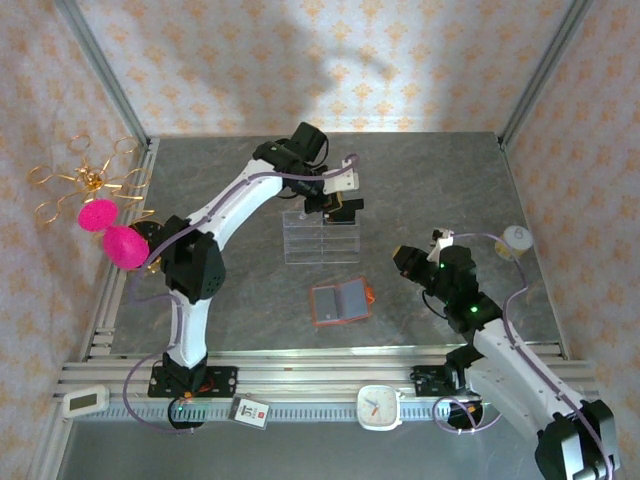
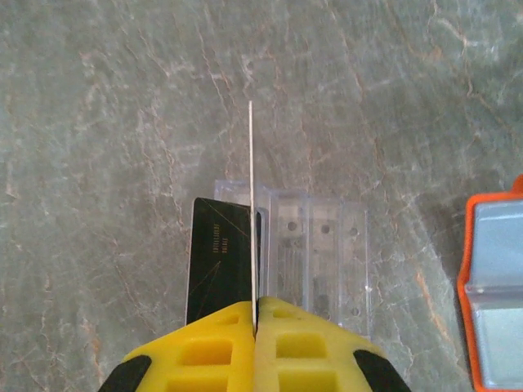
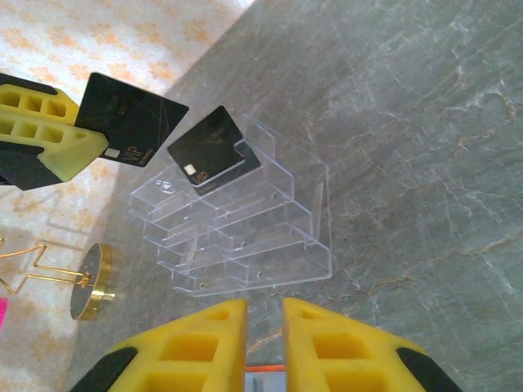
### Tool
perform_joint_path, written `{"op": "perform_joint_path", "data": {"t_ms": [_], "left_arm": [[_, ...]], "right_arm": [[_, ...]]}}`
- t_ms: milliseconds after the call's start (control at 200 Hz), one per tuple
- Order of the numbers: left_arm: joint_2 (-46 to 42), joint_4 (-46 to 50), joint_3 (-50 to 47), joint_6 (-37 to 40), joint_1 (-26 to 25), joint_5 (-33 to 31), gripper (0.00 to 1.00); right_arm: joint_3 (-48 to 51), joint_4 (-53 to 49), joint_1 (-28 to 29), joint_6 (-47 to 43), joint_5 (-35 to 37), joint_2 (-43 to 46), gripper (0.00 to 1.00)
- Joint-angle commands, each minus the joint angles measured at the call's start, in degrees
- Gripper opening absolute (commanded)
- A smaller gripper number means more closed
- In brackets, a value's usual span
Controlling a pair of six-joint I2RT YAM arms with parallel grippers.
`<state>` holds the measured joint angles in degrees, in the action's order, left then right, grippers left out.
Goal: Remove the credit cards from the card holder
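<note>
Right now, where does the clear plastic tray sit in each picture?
Top external: clear tray mid-table, beyond the orange card holder.
Left wrist: lower centre, mostly right of the held card.
Right wrist: centre-left.
Shared landmark: left gripper, shut on that card by the tray.

White arms (image 1: 243,196), black joints (image 1: 196,268), yellow cut-out hands (image 2: 255,309), lilac cables (image 1: 127,385)
</note>
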<state>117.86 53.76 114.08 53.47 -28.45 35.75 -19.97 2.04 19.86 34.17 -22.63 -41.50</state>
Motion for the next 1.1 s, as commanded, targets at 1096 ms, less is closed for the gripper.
{"op": "perform_joint_path", "data": {"t_ms": [1096], "left_arm": [[4.30, 1.34, 2.74, 1.50, -0.41, -8.39, 0.00]], "right_arm": [[-2.18, 6.92, -1.42, -0.06, -4.38, -6.93, 0.16]]}}
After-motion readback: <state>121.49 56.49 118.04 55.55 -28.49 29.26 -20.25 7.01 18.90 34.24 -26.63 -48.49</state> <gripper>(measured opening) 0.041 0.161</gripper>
